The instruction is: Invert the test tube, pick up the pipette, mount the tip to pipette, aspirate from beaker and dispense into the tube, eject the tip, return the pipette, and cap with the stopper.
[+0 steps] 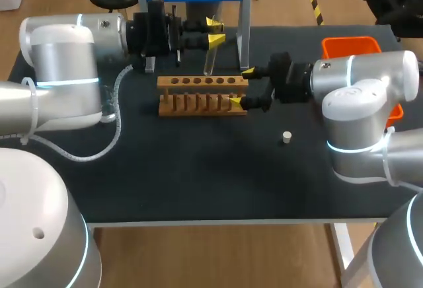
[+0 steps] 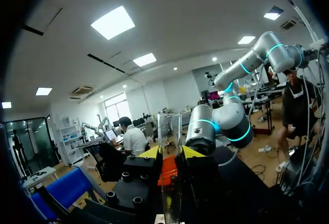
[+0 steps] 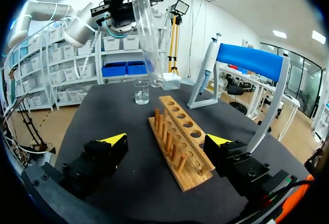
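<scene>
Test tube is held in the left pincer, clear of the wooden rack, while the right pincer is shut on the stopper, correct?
No: the right pincer is open, straddling the end of the wooden rack, and the stopper lies on the table, per the head view. The left pincer holds the test tube clear of the rack.

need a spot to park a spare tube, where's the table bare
The front middle of the table, between the wooden rack and the near edge, is bare apart from the stopper. Crowded behind the rack: pipette stand, held test tube.
</scene>
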Motion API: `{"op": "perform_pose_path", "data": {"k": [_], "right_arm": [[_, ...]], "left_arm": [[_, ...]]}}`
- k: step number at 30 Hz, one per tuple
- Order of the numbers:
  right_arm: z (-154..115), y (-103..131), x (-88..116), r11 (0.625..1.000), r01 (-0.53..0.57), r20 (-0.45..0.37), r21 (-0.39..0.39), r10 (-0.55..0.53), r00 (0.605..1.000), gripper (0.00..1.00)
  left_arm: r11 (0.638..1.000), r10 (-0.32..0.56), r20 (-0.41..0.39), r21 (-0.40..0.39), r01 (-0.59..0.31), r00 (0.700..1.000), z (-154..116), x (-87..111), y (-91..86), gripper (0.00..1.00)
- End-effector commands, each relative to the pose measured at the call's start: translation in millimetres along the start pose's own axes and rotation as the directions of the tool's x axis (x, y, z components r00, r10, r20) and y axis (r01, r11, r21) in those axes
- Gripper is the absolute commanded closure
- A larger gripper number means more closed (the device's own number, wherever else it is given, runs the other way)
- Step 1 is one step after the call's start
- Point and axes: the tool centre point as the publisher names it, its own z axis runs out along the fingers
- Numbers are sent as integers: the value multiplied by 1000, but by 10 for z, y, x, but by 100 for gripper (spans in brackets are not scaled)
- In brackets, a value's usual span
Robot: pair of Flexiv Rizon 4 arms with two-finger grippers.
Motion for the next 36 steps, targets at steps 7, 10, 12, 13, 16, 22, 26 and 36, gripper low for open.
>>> {"op": "perform_pose_path", "data": {"k": [7,10,12,13,16,22,26,36], "right_arm": [[-2,-3,0,1000,0,-1,-1,0,1000,0],[-2,-3,0,1000,0,-1,-1,0,1000,0],[-2,-3,0,1000,0,-1,-1,0,1000,0],[-2,-3,0,1000,0,-1,-1,0,1000,0],[-2,-3,0,1000,0,-1,-1,0,1000,0],[-2,-3,0,1000,0,-1,-1,0,1000,0],[-2,-3,0,1000,0,-1,-1,0,1000,0],[-2,-3,0,1000,0,-1,-1,0,1000,0]], "left_arm": [[997,-55,19,59,54,998,52,-100,200,100],[994,-93,17,63,92,995,49,-129,249,100],[991,-118,23,62,116,993,35,-174,269,100],[990,-129,27,61,127,991,30,-195,276,100],[988,-154,29,38,153,988,28,-277,295,100],[986,-165,39,16,164,986,52,-403,307,100],[986,-168,40,13,168,985,86,-444,354,100],[986,-165,48,15,164,985,90,-465,414,100]]}}
